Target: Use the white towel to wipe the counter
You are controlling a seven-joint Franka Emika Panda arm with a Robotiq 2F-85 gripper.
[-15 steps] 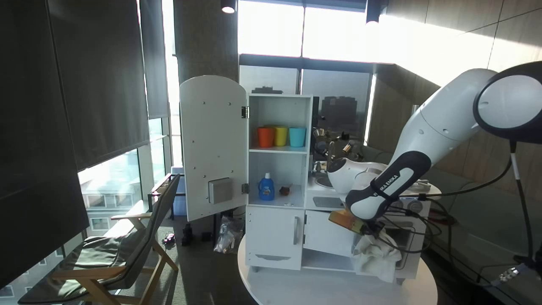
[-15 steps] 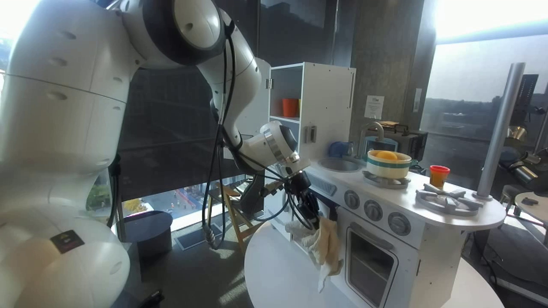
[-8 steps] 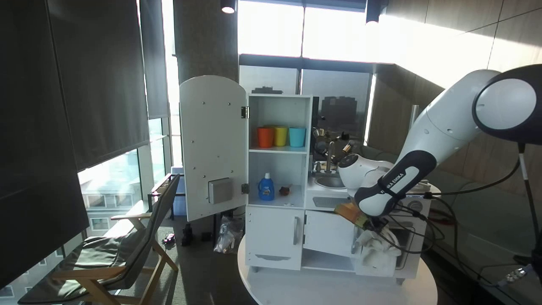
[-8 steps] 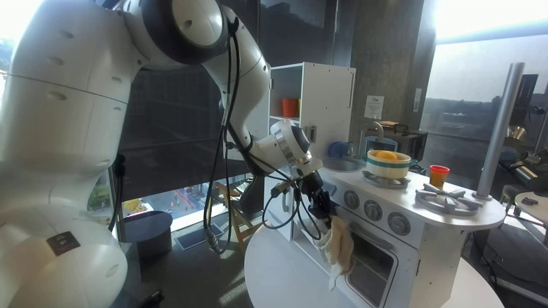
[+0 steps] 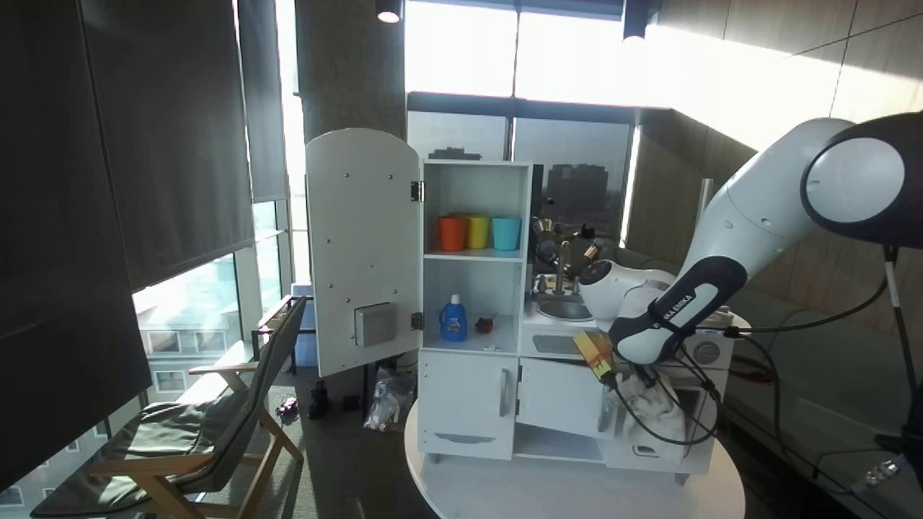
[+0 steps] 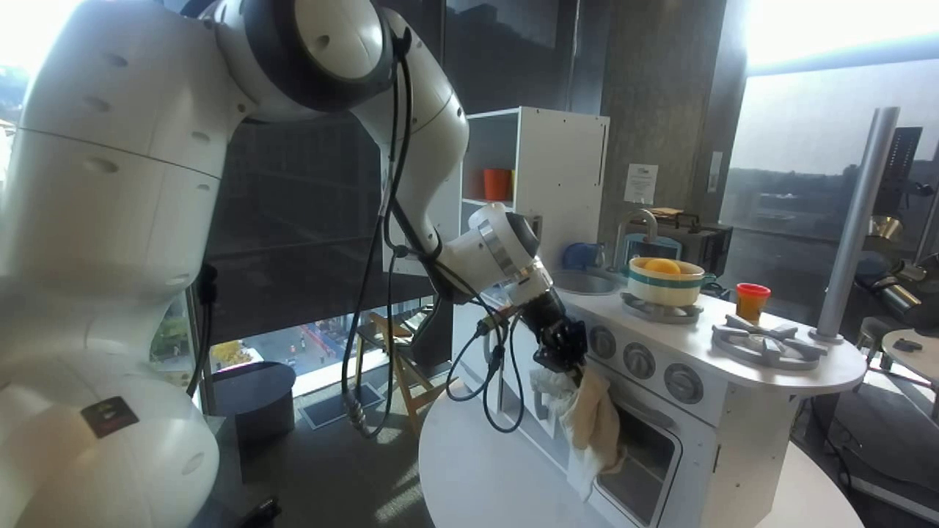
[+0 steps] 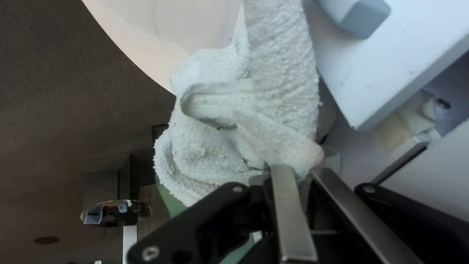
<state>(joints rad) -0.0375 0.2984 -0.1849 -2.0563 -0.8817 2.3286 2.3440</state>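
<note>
The white towel (image 5: 652, 414) hangs bunched in front of the play kitchen, beside the oven door, in both exterior views (image 6: 594, 425). My gripper (image 6: 577, 375) points down at the towel's upper end, below the counter edge. In the wrist view the two fingertips (image 7: 302, 171) are close together with a fold of the towel (image 7: 280, 73) pinched between them. Whether the towel also rests on the oven handle cannot be told. The white counter (image 6: 689, 339) lies above and to the right of the gripper in an exterior view.
On the counter stand a pot (image 6: 664, 287) with an orange item, a red-lidded jar (image 6: 752, 302), a burner grate (image 6: 770, 346) and a grey pole (image 6: 858, 220). The sink (image 5: 564, 310) is beside the shelf cabinet. A cabinet door (image 5: 562, 396) and the oven door (image 6: 638, 455) are near the gripper.
My gripper has moved toward the oven side, carrying the towel's upper part with it. The wrist has turned, and the cable loop hangs differently.
</note>
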